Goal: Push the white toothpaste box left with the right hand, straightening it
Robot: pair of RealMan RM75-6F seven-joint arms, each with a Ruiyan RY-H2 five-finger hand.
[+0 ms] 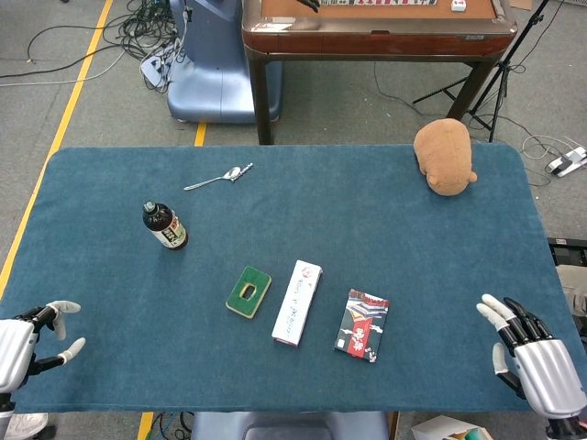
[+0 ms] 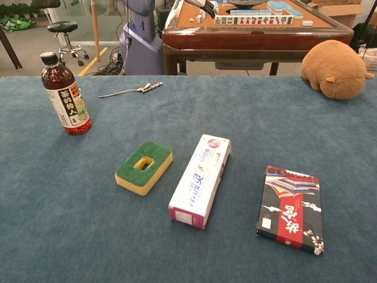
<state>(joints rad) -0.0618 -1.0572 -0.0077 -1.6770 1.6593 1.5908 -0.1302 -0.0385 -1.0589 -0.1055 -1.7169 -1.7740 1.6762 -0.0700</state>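
Note:
The white toothpaste box (image 1: pixel 297 302) (image 2: pixel 201 179) lies flat near the middle of the blue table, its far end tilted a little to the right. My right hand (image 1: pixel 537 359) hovers at the table's front right corner, fingers spread and holding nothing, well to the right of the box. At the front left corner sits my left hand (image 1: pixel 20 341), fingers apart and empty. Neither hand shows in the chest view.
A green and yellow sponge (image 1: pixel 249 291) lies just left of the box; a dark red-patterned box (image 1: pixel 361 324) lies to its right. A tea bottle (image 1: pixel 164 225) stands at the left, a spoon (image 1: pixel 218 177) beyond it, a brown plush toy (image 1: pixel 444 156) at the back right.

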